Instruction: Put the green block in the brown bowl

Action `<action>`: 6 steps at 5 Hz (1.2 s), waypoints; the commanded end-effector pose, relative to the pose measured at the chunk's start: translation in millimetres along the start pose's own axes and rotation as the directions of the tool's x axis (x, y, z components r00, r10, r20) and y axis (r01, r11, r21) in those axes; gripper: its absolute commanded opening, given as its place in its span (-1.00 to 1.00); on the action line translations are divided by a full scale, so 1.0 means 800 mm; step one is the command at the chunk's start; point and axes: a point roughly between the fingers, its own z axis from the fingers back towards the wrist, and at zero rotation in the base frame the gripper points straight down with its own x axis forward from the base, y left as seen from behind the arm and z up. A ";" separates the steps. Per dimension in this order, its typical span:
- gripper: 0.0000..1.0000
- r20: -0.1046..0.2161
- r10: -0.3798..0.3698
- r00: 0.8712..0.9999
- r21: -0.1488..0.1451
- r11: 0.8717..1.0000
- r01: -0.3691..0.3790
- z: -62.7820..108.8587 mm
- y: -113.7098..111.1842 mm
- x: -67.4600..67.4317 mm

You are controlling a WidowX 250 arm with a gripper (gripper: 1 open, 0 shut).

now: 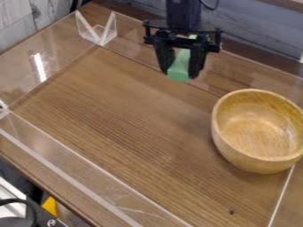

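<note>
The green block (180,65) hangs in the air over the far part of the wooden table, level between the black fingers of my gripper (182,66), which is shut on it. The gripper points straight down. The brown bowl (260,129) stands at the right, near the table's front, empty and showing light wood grain. Block and gripper are up and to the left of the bowl, well apart from its rim.
Clear plastic walls (48,53) enclose the wooden table (119,124) on the left and front. A small clear bracket (95,27) stands at the back left corner. A pale ledge runs along the back.
</note>
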 end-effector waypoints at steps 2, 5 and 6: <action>-1.00 0.044 -0.026 0.999 0.012 1.000 0.025 0.004 0.024 0.017; -1.00 0.049 0.018 0.999 0.012 1.000 -0.018 -0.002 0.066 0.030; -1.00 0.040 -0.004 0.999 0.006 1.000 0.003 -0.009 0.040 0.030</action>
